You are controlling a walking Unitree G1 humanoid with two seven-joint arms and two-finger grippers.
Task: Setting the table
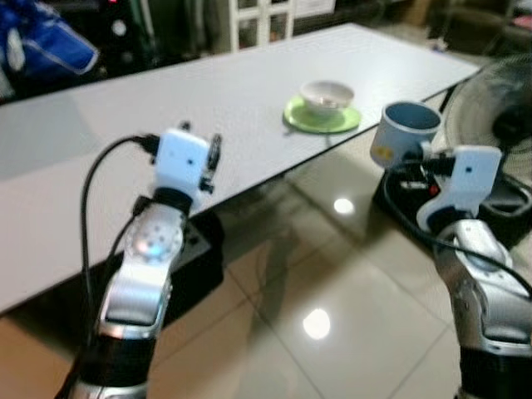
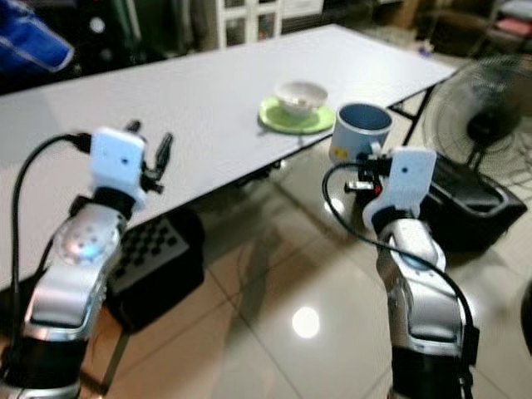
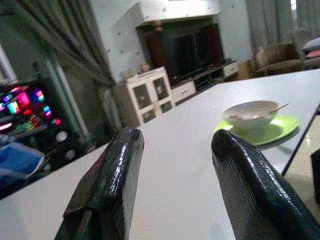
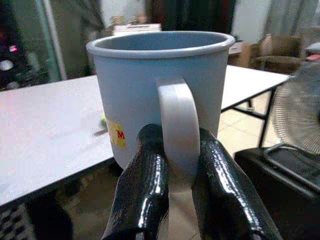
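Note:
A pale blue mug [image 1: 405, 130] with a yellow sticker hangs upright in the air just off the table's near edge. My right gripper [image 4: 181, 165] is shut on its handle [image 4: 178, 125]. On the long white table [image 1: 208, 100] a white bowl [image 1: 327, 96] with a spoon in it sits on a green plate [image 1: 322, 119], a little to the left of the mug and beyond it. My left gripper [image 3: 172, 150] is open and holds nothing; it is raised over the table's near edge, well left of the plate [image 3: 272, 131].
A black floor fan [image 1: 497, 108] stands close on the right behind the mug. A dark box [image 2: 158, 258] sits under the table on the glossy tiled floor [image 1: 332, 316]. White cabinets [image 3: 145, 95] and a TV unit stand beyond the table's far side.

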